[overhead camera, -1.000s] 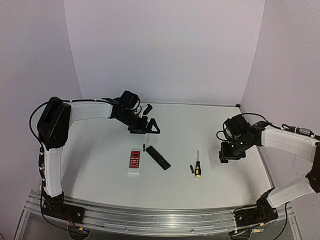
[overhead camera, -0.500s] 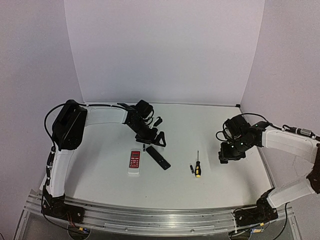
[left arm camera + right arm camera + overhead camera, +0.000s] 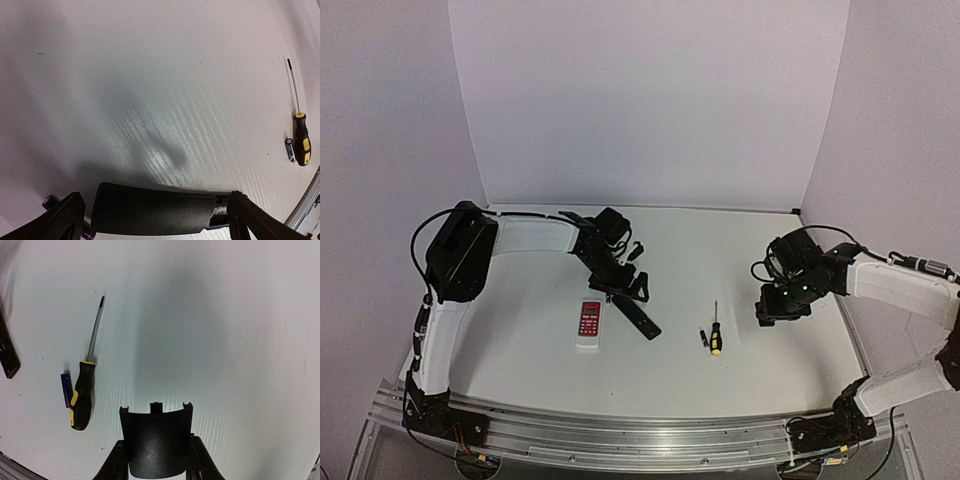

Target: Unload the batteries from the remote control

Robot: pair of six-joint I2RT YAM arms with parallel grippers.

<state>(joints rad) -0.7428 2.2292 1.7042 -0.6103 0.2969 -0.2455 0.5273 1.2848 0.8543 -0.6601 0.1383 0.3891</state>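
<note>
The left gripper hangs low over the white tabletop with its jaws wide apart. It straddles the far end of the slim, long, all-black rectangular remote control. In the left wrist view the remote's dark body lies crosswise between the two black fingers, with a small gap at the left finger only, so it is not clamped. The remote lies flat near the middle of the table, slanted, its near end pointing toward the right arm's side. Just to its left, apart from it, lies the wider white remote with a red button panel. A small dark rounded end peeks out beside the left finger, and too little of it shows to tell what it is. Well to the right of the black remote lies the yellow-and-black-handled screwdriver, its thin shaft pointing toward the far wall. A tiny dark cylindrical battery with a pale end lies along the handle's left side, just beside it and out of the remote. Farther right, the right gripper hovers above the table with its jaws clamped on a curved black plastic cover with small tabs on its edge, held clear of the surface.
</note>
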